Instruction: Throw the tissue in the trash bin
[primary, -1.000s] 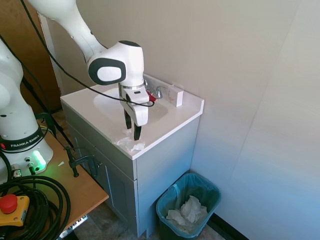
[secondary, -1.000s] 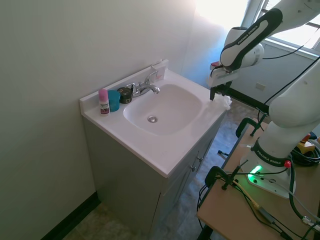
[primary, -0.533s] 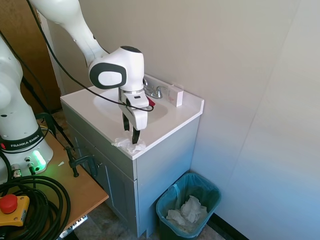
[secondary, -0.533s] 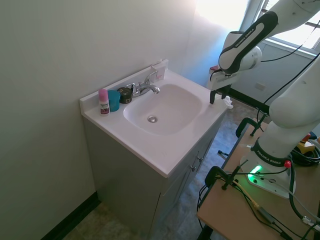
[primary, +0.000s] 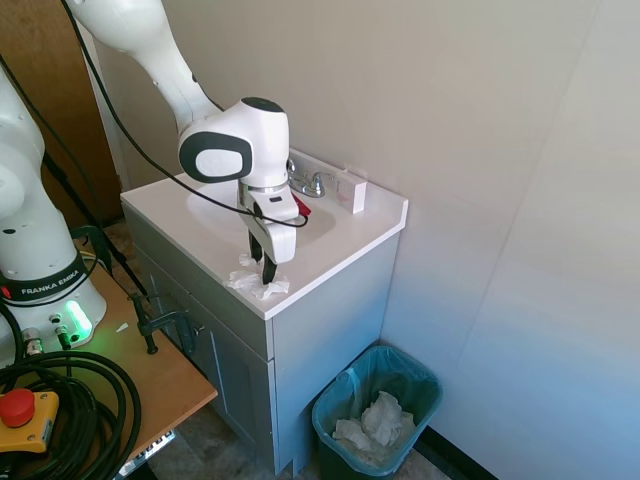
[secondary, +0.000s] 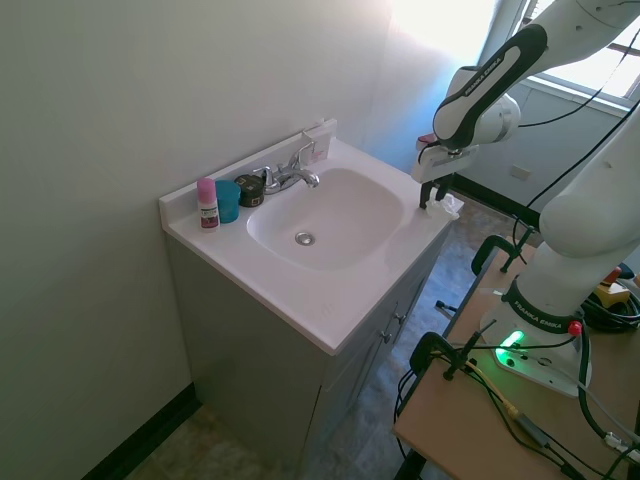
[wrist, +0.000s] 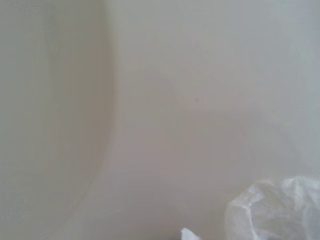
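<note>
The tissue is seen lying crumpled at the front edge of the white surface beside the sink basin, with the gripper lowered onto it and the jaws set narrowly about the paper, though whether it is actually pinched cannot be told. The trash bin, lined with a teal bag and already holding white paper wads, stands on the floor well below. Lifting, carrying and dropping are judged still to be done.
</note>
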